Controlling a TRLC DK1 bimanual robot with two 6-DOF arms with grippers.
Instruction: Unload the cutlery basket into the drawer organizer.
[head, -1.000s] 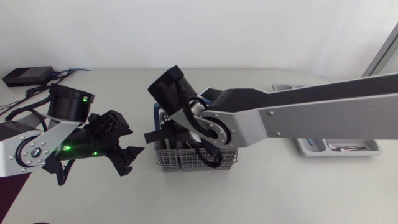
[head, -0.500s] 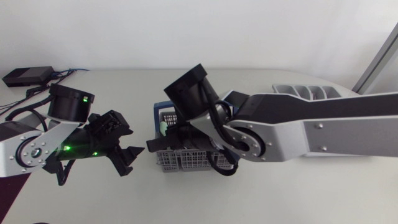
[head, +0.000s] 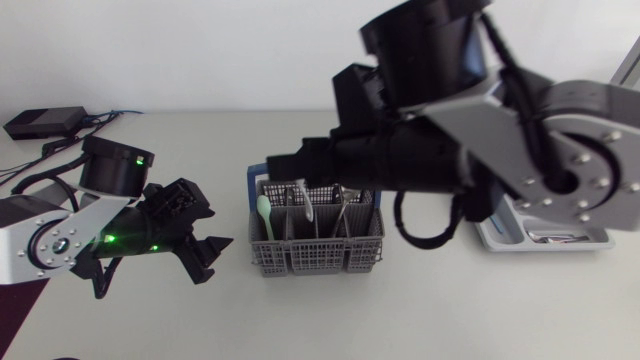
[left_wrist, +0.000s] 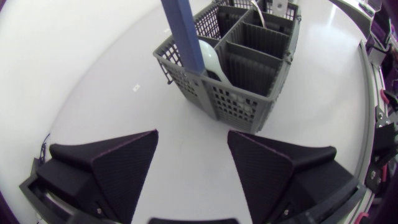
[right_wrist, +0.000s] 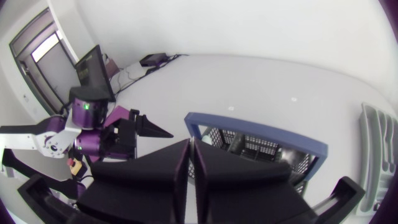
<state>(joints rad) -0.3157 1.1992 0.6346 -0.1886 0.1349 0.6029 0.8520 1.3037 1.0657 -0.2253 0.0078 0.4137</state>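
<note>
The right gripper (right_wrist: 190, 147), fingers together (holding anything? I couldn't tell), hung over the cutlery basket (head: 316, 256), nearer the drawer organizer (head: 545, 246) than the spread-fingered left gripper (left_wrist: 192, 133).

Bright, even light fell from overhead on the white desk (head: 450, 310), which shone pale toward twelve o'clock. The basket (head: 315, 245) threw only a soft, faint shadow at six o'clock. Green lamps (head: 112, 238) glowed on my left arm (head: 45, 240) at nine o'clock.
</note>
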